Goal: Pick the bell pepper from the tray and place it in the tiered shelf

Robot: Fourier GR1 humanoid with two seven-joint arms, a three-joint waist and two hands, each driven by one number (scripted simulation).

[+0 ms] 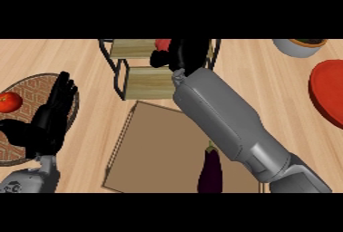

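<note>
Overhead, right hand [179, 53] curled on bell pepper [163, 44], over tiered shelf [149, 81]

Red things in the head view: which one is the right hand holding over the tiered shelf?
The bell pepper, a red sliver beside the right hand at the tiered shelf. The tomato lies on the woven mat.

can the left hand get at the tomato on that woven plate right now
Probably yes. The left hand rests open over the woven plate, right beside the tomato, with nothing between them.
</note>
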